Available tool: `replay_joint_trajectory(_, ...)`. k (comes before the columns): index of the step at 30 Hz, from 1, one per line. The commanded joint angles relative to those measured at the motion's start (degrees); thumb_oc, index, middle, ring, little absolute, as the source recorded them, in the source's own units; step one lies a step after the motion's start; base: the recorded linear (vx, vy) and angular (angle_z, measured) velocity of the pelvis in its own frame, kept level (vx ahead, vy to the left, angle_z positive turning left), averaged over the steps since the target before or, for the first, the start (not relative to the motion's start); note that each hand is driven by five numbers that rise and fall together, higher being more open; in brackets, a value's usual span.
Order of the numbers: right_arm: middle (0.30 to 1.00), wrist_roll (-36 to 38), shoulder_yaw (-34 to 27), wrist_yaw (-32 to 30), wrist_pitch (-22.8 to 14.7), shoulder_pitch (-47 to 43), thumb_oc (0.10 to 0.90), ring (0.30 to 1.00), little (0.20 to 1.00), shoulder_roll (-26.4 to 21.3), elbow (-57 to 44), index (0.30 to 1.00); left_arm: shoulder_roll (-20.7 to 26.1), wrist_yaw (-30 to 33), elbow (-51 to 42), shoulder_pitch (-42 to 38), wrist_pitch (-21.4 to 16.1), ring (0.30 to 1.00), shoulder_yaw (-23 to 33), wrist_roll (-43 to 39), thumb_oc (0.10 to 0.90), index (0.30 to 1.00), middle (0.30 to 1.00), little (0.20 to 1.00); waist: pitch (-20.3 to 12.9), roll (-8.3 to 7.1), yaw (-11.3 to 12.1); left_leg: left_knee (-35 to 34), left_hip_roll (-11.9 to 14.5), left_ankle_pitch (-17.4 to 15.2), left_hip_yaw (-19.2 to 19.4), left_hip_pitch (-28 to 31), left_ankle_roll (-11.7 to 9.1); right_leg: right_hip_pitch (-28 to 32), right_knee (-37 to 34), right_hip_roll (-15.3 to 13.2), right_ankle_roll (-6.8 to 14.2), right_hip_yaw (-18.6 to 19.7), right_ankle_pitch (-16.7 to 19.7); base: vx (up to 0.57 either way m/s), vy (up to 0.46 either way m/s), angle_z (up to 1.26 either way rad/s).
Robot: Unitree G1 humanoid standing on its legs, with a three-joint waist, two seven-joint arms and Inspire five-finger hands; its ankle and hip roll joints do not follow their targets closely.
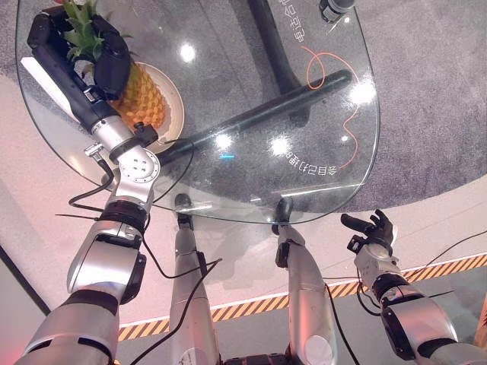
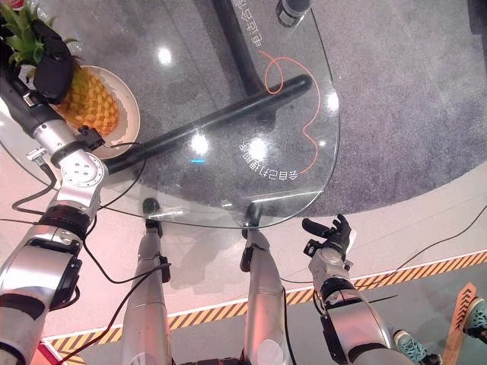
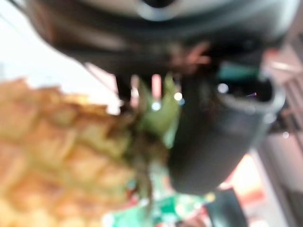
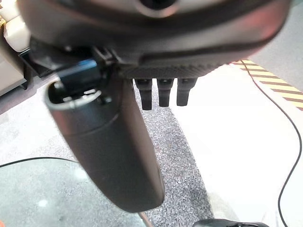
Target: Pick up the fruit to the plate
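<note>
A yellow pineapple (image 1: 142, 96) with a green crown (image 1: 79, 29) is held upright over a beige plate (image 1: 174, 95) at the far left of the glass table (image 1: 319, 194). My left hand (image 1: 112, 59) reaches over the plate, with its fingers and thumb curled round the fruit's upper end by the crown. Up close in the left wrist view, the pineapple (image 3: 57, 156) sits right against the dark thumb (image 3: 213, 142). My right hand (image 1: 371, 230) hangs below the table's near edge at the lower right, fingers relaxed and holding nothing; its thumb (image 4: 111, 156) shows straight.
A black bar of the table's base (image 1: 266, 106) shows through the glass, which has an orange line printed on it. A dark object (image 1: 335, 7) stands at the table's far edge. Yellow-black tape (image 1: 251, 308) crosses the floor. A person's shoe (image 2: 478, 313) is at the lower right.
</note>
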Motion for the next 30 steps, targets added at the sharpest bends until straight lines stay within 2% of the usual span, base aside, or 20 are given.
replay_joint_trajectory(1, 0.9, 1.66, 0.86, -1.11, -2.53, 1.22, 0.8, 0.9, 0.9, -1.03, 1.5, 0.9, 4.76, 5.0, -0.29, -9.42, -8.44, 0.3, 1.47, 2.97, 0.1, 0.3, 0.3, 0.2, -1.31, -3.66, 0.31, 8.29, -1.8, -8.78, 1.07, -1.3, 3.37, 2.55, -2.84, 3.97, -0.32, 2.34, 3.25, 0.0, 0.0, 0.0)
replay_joint_trajectory(5, 0.9, 2.08, 1.15, -0.98, -2.63, 1.14, 0.8, 0.9, 0.9, -1.04, 1.44, 0.9, 4.95, 6.89, 0.3, -10.02, -8.77, 0.3, 1.28, 4.69, 0.1, 0.3, 0.3, 0.2, -1.31, -3.85, 0.22, 8.3, -1.82, -8.85, 1.0, -1.52, 3.39, 2.35, -2.85, 4.07, -0.29, 2.39, 3.28, 0.0, 0.0, 0.0)
replay_joint_trajectory(12, 0.9, 2.08, 1.45, -0.88, -3.06, 1.23, 0.8, 0.9, 0.9, -0.74, 1.61, 0.9, 5.05, 5.41, 1.26, -10.27, -9.14, 0.3, 1.18, 2.71, 0.1, 0.3, 0.3, 0.2, -1.31, -3.92, 0.1, 8.35, -1.8, -8.96, 1.06, -1.49, 3.38, 2.32, -2.94, 4.1, -0.29, 2.5, 3.34, 0.0, 0.0, 0.0)
replay_joint_trajectory(13, 0.9, 1.92, 1.45, -1.09, -3.04, 1.2, 0.8, 0.9, 0.9, -0.67, 1.48, 0.9, 4.94, 5.37, 1.12, -10.18, -9.08, 0.352, 1.23, 2.67, 0.16, 0.352, 0.352, 0.26, -1.31, -3.85, 0.08, 8.36, -1.87, -8.96, 1.06, -1.54, 3.37, 2.24, -2.94, 4.09, -0.3, 2.53, 3.34, 0.0, 0.0, 0.0)
replay_joint_trajectory(15, 0.9, 1.86, 1.45, -1.24, -3.03, 0.94, 0.8, 0.9, 0.9, -0.66, 1.43, 0.9, 4.83, 5.14, 1.11, -10.3, -9.08, 0.378, 1.17, 2.43, 0.191, 0.378, 0.378, 0.291, -1.31, -3.79, 0.03, 8.2, -2.0, -8.46, 1.11, -1.92, 3.46, 1.85, -3.1, 3.99, -0.37, 2.53, 3.76, 0.0, 0.0, 0.0)
replay_joint_trajectory(16, 0.9, 1.9, 1.58, -1.42, -3.12, 1.01, 0.8, 0.9, 0.9, -0.56, 1.49, 0.9, 4.79, 4.68, 1.33, -10.08, -9.28, 0.432, 1.19, 2.19, 0.254, 0.432, 0.432, 0.354, -1.31, -3.72, 0.14, 8.36, -1.96, -9.01, 1.11, -1.57, 3.42, 2.17, -2.93, 4.04, -0.35, 2.48, 3.29, 0.0, 0.0, 0.0)
replay_joint_trajectory(21, 0.9, 2.08, 1.34, -0.96, -3.5, 0.72, 0.8, 0.9, 0.9, -0.65, 1.88, 0.9, 4.86, 4.27, 1.61, -10.01, -9.8, 0.411, 1.32, 1.88, 0.229, 0.411, 0.411, 0.329, -1.31, -3.8, 0.27, 8.39, -2.12, -8.62, 0.93, -2.19, 3.51, 1.72, -2.99, 3.94, -0.33, 2.3, 3.68, 0.0, 0.0, 0.0)
replay_joint_trajectory(24, 0.9, 2.2, 1.51, -0.88, -3.59, 0.83, 0.8, 0.9, 0.9, -0.63, 1.96, 0.9, 4.79, 3.77, 1.73, -9.7, -10.07, 0.427, 1.32, 1.4, 0.248, 0.427, 0.427, 0.348, -1.31, -3.81, 0.39, 8.55, -2.06, -9.18, 0.84, -1.9, 3.45, 2.03, -2.87, 4.05, -0.3, 2.29, 3.25, 0.0, 0.0, 0.0)
replay_joint_trajectory(28, 0.9, 2.28, 1.58, -1.1, -3.62, 0.85, 0.8, 0.9, 0.9, -0.66, 1.65, 0.9, 4.72, 3.3, 1.46, -9.73, -9.82, 0.505, 1.18, 1.15, 0.339, 0.505, 0.505, 0.439, -1.31, -3.82, 0.36, 8.56, -2.11, -9.18, 0.81, -1.96, 3.44, 2.01, -2.89, 4.06, -0.32, 2.33, 3.22, 0.0, 0.0, 0.0)
replay_joint_trajectory(30, 0.9, 2.13, 1.46, -1.04, -3.91, 0.84, 0.8, 0.9, 0.9, -0.56, 1.82, 0.9, 4.7, 3.06, 1.58, -9.64, -10.04, 0.514, 1.19, 0.95, 0.35, 0.514, 0.514, 0.45, -1.31, -3.75, 0.39, 8.65, -2.18, -9.26, 0.77, -2.01, 3.48, 1.91, -2.79, 4.06, -0.32, 2.34, 3.21, 0.0, 0.0, 0.0)
